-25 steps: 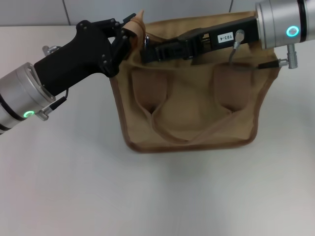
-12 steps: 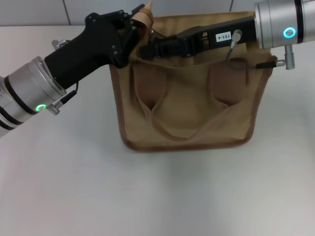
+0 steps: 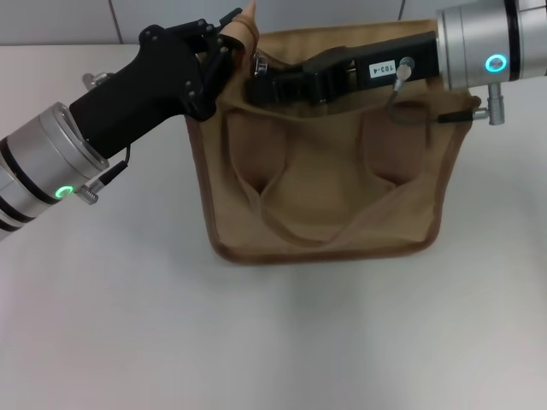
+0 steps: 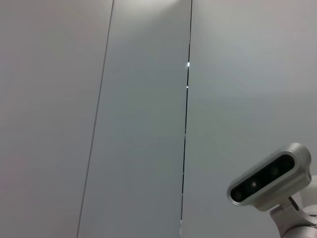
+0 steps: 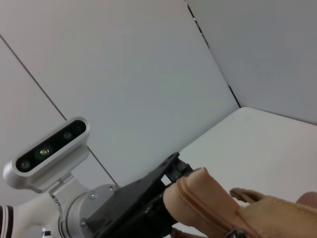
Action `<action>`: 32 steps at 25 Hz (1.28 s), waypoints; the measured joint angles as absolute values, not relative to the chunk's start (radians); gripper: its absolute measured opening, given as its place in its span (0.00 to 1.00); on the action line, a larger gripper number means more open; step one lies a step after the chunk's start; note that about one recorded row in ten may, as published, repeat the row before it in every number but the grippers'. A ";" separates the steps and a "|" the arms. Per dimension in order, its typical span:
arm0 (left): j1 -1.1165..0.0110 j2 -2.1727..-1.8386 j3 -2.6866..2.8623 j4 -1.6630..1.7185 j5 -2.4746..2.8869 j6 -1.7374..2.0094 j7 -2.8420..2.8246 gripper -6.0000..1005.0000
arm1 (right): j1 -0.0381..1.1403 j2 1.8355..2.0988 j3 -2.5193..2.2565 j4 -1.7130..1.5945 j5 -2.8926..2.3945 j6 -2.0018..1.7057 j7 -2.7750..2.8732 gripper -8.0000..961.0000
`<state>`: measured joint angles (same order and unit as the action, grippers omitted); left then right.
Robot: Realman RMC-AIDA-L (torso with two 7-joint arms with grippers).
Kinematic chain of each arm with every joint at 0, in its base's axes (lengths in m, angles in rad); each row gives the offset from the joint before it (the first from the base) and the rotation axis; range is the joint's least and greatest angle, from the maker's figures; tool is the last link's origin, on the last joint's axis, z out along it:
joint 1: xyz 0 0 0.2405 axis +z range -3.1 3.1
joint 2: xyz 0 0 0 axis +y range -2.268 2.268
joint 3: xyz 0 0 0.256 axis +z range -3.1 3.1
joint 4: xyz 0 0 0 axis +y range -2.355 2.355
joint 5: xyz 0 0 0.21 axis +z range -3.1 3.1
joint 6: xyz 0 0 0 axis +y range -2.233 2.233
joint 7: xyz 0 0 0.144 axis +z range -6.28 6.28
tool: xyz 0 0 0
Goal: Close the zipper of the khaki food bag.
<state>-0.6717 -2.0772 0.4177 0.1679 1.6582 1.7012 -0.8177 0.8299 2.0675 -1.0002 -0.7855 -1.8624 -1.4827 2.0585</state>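
Note:
The khaki food bag [image 3: 329, 184] stands upright on the white table, handle loop toward me. My left gripper [image 3: 229, 43] is at the bag's far left corner, shut on the fabric end tab [image 3: 246, 24] and holding it up. My right gripper [image 3: 256, 84] reaches leftward along the bag's top edge, closing on the small silver pull tab [image 3: 259, 63] near that left corner. The arm hides most of the zipper. In the right wrist view the left gripper [image 5: 166, 186] holds the end tab [image 5: 195, 196], with the zip track [image 5: 218, 218] and pull tab [image 5: 233, 232] beside it.
The white table [image 3: 273, 342] spreads in front of the bag and on both sides. A grey panelled wall [image 3: 68, 17] runs behind it. The other arm's wrist camera shows in the left wrist view [image 4: 270, 181] and the right wrist view [image 5: 47, 151].
My left gripper has barely moved, still holding the bag's corner tab. The bag's top edge has shifted a little with it. The right gripper has stayed near the left corner.

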 joint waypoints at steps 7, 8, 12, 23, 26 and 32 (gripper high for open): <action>-0.664 -2.076 0.419 0.159 1.658 1.710 -0.818 0.06 | 0.828 2.076 -1.000 -0.786 -1.859 -1.479 2.058 0.08; -0.662 -2.076 0.418 0.159 1.657 1.713 -0.818 0.06 | 0.825 2.077 -0.999 -0.786 -1.859 -1.479 2.058 0.07; -0.655 -2.075 0.412 0.159 1.656 1.719 -0.818 0.06 | 0.799 2.077 -0.993 -0.806 -1.858 -1.479 2.058 0.05; -0.647 -2.072 0.394 0.168 1.650 1.718 -0.830 0.07 | 0.626 2.066 -0.984 -1.001 -1.895 -1.491 2.151 0.02; -0.647 -2.072 0.394 0.170 1.642 1.713 -0.836 0.07 | 0.574 2.065 -0.942 -1.055 -1.943 -1.494 2.169 0.02; -0.647 -2.070 0.394 0.181 1.626 1.708 -0.839 0.07 | 0.497 2.064 -0.779 -1.107 -2.009 -1.545 2.172 0.01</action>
